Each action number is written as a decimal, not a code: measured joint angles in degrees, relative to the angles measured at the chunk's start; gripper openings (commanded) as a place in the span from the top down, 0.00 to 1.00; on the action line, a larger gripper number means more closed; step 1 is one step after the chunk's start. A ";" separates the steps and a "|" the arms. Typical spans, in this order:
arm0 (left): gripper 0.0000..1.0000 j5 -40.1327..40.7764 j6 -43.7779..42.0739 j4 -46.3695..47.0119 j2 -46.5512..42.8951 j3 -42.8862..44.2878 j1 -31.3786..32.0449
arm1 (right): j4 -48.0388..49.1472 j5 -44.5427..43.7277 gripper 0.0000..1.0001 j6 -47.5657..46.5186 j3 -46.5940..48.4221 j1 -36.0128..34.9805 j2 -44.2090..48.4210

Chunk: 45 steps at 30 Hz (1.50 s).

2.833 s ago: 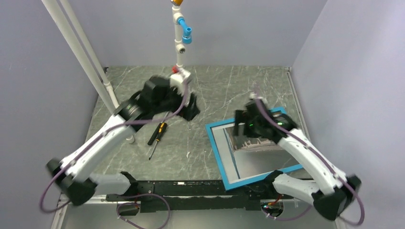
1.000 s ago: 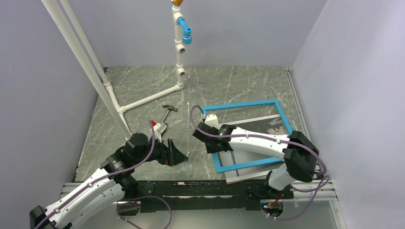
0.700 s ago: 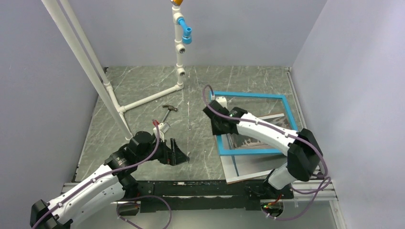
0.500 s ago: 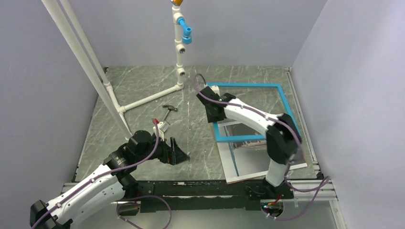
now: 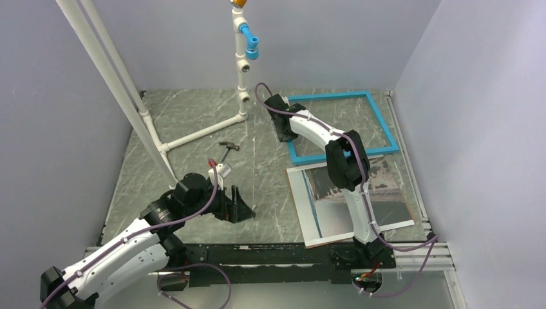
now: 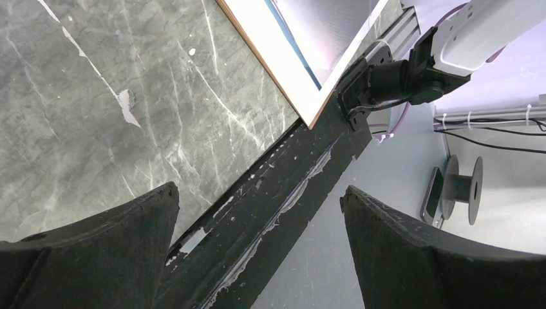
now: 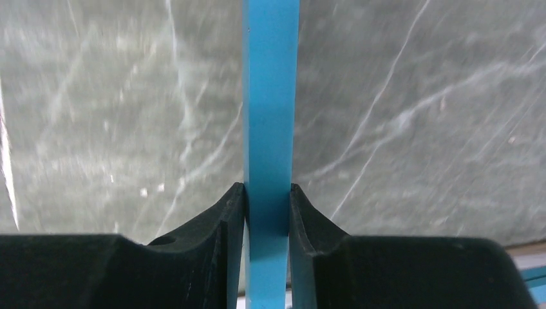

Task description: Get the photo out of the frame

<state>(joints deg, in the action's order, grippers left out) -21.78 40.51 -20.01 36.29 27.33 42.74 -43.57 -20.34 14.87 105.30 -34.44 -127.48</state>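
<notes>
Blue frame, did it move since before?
Yes. The frame moved toward the back wall, nearer the white pipe post, held in the right pincer.

Plain lilac-grey walls (image 5: 335, 38) on three sides; grey marbled tabletop (image 5: 193, 116); white pipe stand (image 5: 241, 77) at rear.

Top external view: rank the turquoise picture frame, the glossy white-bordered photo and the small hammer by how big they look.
1. Glossy white-bordered photo and turquoise picture frame: alike; the photo looks slightly bigger but lies nearer the camera, so unranked.
2. Small hammer, clearly smallest.
</notes>
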 measured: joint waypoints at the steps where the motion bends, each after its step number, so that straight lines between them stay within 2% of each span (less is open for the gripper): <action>1: 0.01 0.00 -0.33 -0.20 0.37 0.26 0.00 | 0.02 0.11 0.93 -0.17 2.12 0.59 -1.11; 4: 0.01 0.00 -0.72 -0.79 1.14 1.07 0.00 | 0.11 0.28 0.92 -0.42 8.00 1.84 -4.33; 8: 0.01 -0.02 -0.85 -0.94 2.14 1.44 0.00 | 0.37 0.81 0.88 -1.09 11.26 2.08 -6.99; 11: 0.01 -0.02 -0.87 -1.27 2.29 1.46 0.00 | 0.13 0.90 0.72 -1.75 11.96 2.03 -8.22; 16: 0.01 -0.02 -0.83 -1.27 2.84 1.46 0.00 | -1.22 0.87 0.31 -2.95 16.46 2.01 -10.47; 18: 0.01 -0.04 -0.61 -0.96 3.32 1.46 0.00 | -2.23 0.79 0.18 -3.41 18.73 2.03 -10.51; 20: 0.01 -0.26 -0.13 0.11 3.78 1.29 0.00 | -2.67 0.42 0.09 -3.23 19.89 2.03 -9.64; 22: 0.01 -0.72 1.20 2.23 4.09 0.57 0.00 | -3.69 0.15 0.06 -2.54 19.10 2.01 -7.67; 25: 0.02 -0.96 4.15 6.88 4.76 -1.55 0.20 | -3.91 0.70 0.04 -0.22 10.36 2.01 0.83; 32: 0.04 1.33 13.11 20.61 12.61 -6.34 4.42 | -0.02 6.47 0.04 7.85 -22.16 1.70 32.41; 38: 0.07 7.30 20.52 35.98 28.55 -5.57 13.86 | 2.49 10.19 0.06 14.82 -47.95 1.14 54.60; 45: 0.07 15.19 29.64 52.87 49.51 -2.64 20.17 | 1.68 9.75 0.06 23.19 -63.39 1.14 72.78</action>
<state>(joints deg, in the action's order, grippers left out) -6.59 70.15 32.86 85.80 24.69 62.92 -41.89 -10.59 38.06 41.91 -33.30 -54.70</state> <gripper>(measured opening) 0.932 0.945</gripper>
